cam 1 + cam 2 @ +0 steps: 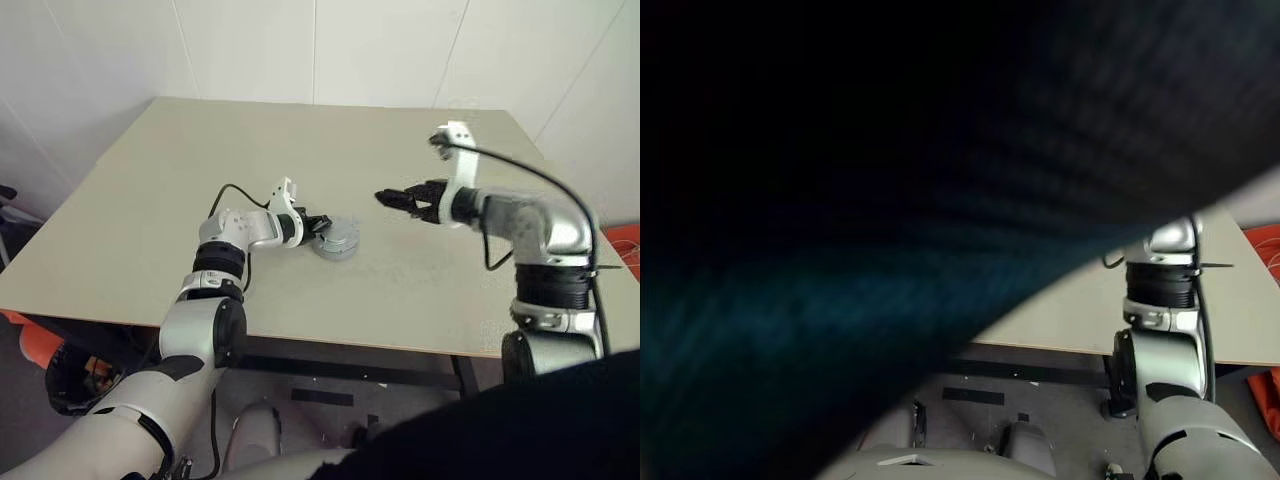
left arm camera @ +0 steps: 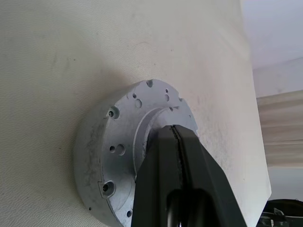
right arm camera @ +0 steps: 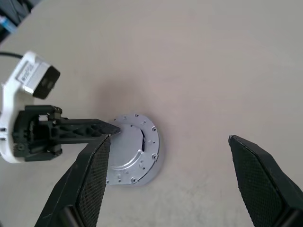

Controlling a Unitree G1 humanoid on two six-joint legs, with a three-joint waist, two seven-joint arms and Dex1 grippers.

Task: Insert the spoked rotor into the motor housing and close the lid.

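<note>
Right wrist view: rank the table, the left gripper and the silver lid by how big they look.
1. table, spanning the whole picture.
2. left gripper, counted with its white camera block.
3. lid, smaller than the gripper whose shut tip rests on its top; the two sit at about the same distance, so nearness hardly skews this.

**Pale greys on a beige table**

I see a plain beige table [image 1: 150, 220] with no pattern, under white wall panels. The lid [image 1: 337, 238] is light silver-grey metal, dotted with small dark screw holes round its face in the wrist views. The left end effector [image 1: 318, 226] has black fingers [image 2: 182, 175] on a silver and white wrist; the right end effector [image 1: 400, 200] is black too, its pads [image 3: 94, 177] finely cross-hatched. Orange-red shows at the far right edge.
</note>
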